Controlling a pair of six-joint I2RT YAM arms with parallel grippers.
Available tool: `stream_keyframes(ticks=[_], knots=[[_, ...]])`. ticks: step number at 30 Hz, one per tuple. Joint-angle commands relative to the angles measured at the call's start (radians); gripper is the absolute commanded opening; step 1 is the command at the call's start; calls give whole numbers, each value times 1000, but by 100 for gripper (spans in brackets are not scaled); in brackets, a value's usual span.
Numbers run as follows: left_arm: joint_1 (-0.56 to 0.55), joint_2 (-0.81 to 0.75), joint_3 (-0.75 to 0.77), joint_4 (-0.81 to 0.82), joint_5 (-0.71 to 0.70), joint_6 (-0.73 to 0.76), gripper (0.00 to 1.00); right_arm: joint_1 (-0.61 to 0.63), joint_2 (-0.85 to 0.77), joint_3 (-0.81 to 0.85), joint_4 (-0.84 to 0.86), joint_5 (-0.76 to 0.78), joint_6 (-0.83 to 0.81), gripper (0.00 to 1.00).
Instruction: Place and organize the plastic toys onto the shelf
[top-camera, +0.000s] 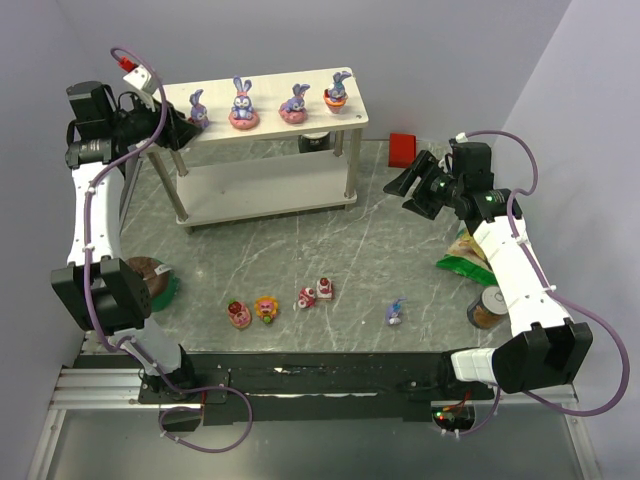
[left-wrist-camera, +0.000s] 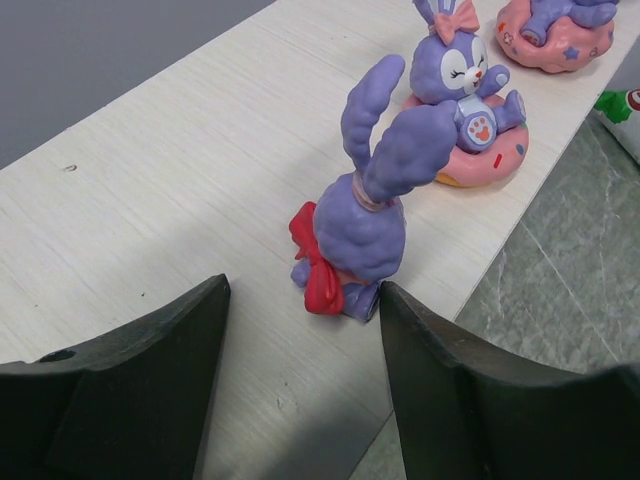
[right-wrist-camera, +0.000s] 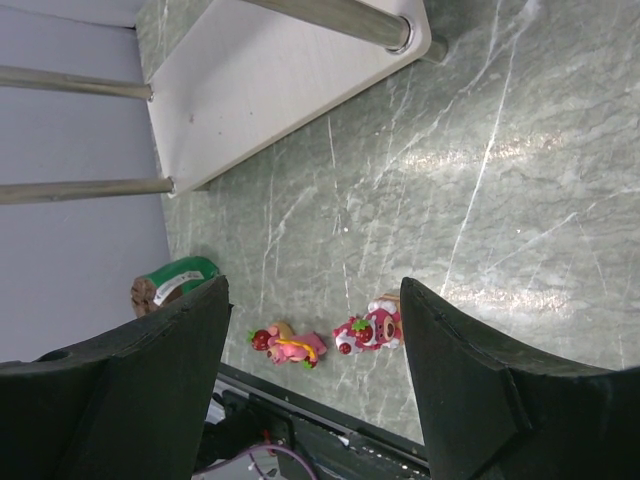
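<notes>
Left gripper (left-wrist-camera: 300, 295): at the left end of the top board of the two-tier whitish wood-grain shelf on silver posts (top-camera: 270, 122). Jaws apart, nothing clamped. A purple long-eared plastic bunny with a red bow (left-wrist-camera: 355, 235) stands upright on the board just past the fingertips, back to the wrist camera. The finger on the right of that view (left-wrist-camera: 450, 390) sits just beside the bunny's base; can't tell if it touches.

Rest of the shelf's top board, going right:
- purple bunny on a pink sprinkled donut ring (left-wrist-camera: 465, 100)
- purple bunny on a pink star-marked base (left-wrist-camera: 555, 35)
- purple bunny on an orange cup base (top-camera: 337, 95), at the right end

All upright and spaced apart.

Right gripper (right-wrist-camera: 312, 290): hovers over the grey-green marbled table (top-camera: 400, 240) just off the shelf's right end. Jaws wide, empty.

On the table in front of the shelf, in a loose row:
- pink-red plastic toy
- orange-yellow plastic toy
- red-pink plastic toy
- pink plastic toy with a red top (top-camera: 325, 288)
- small purple bunny on the table (top-camera: 396, 313), furthest right

Other items:
- small red block (top-camera: 404, 148), right of the shelf
- brown and green package (top-camera: 150, 280), in front of the shelf's left end
- green snack packets (top-camera: 462, 262) and a brown lidded jar (top-camera: 488, 308), right-front of the shelf

Print on the packets and jar is too small to read.
</notes>
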Motion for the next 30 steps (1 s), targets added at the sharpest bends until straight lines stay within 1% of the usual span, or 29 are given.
stream_keyframes(ticks=[1,7,9,13,15,16,26,30], knots=[[15,-4,-25,-69,-39,-34,65,6,-11,-3,40,-11,-3,75],[19,-4,-31,-56,-63,-43,65,8,-7,-5,43,-11,-1,75],[22,1,-28,-58,-62,-44,62,6,-4,-5,43,-13,0,75],[29,6,-23,-59,-53,-46,53,6,1,-3,46,-16,2,75],[30,9,-23,-58,-47,-52,52,6,4,-2,46,-17,2,75],[32,10,-22,-59,-45,-49,49,6,6,0,46,-16,2,75],[33,35,-20,-24,-10,-77,48,8,16,9,43,-14,2,75],[33,41,-14,-24,16,-65,47,8,18,8,43,-13,3,75]])
